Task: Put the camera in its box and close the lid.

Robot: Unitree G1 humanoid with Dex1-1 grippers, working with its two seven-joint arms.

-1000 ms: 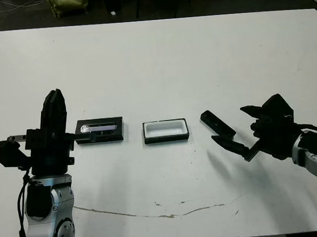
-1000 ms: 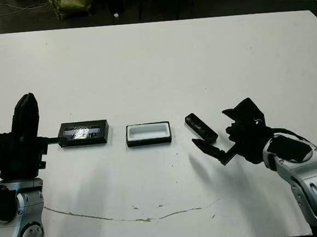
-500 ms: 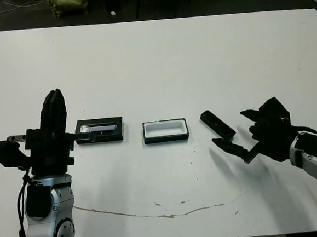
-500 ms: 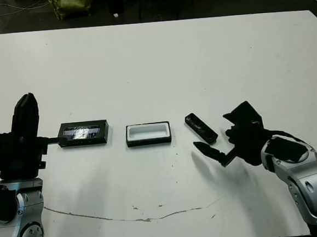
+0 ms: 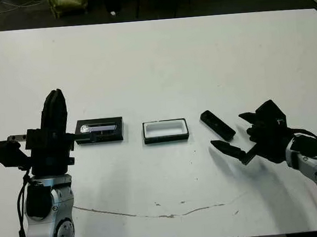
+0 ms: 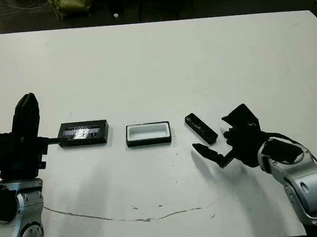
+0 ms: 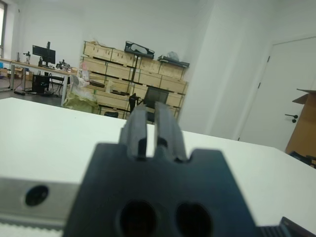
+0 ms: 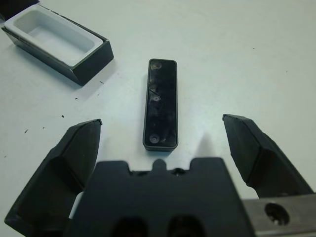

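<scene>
Approach stage: my right tool [image 5: 230, 135] hangs low over the surface [image 5: 159, 63] with its two fingers spread wide, and the camera [image 8: 160, 104] lies flat between their lines of travel, not yet touched. In the right wrist view the camera's long axis runs straight away from the tool body. This places each finger opposite a long side, so I judge that closing would bring them onto the narrow width, the dimension the opening can span. The spread is clearly wider than the camera, which leaves margin on both sides.

The camera rests on the surface just to the right of the box [image 5: 165, 130], lying at an angle to it. The box sits open with its white lining upward and nothing inside, ready to receive the camera. The lid [image 5: 99, 130] lies flat to the left of the box, apart from it, with its shiny strip facing up; it stays out of the way until the camera is seated.

My left tool [image 5: 54, 113] is held pointing forward and tilted slightly up above the near left part of the surface, beside the lid, with its fingers pressed nearly together and holding nothing. I judge this a waiting position close to the lid.
</scene>
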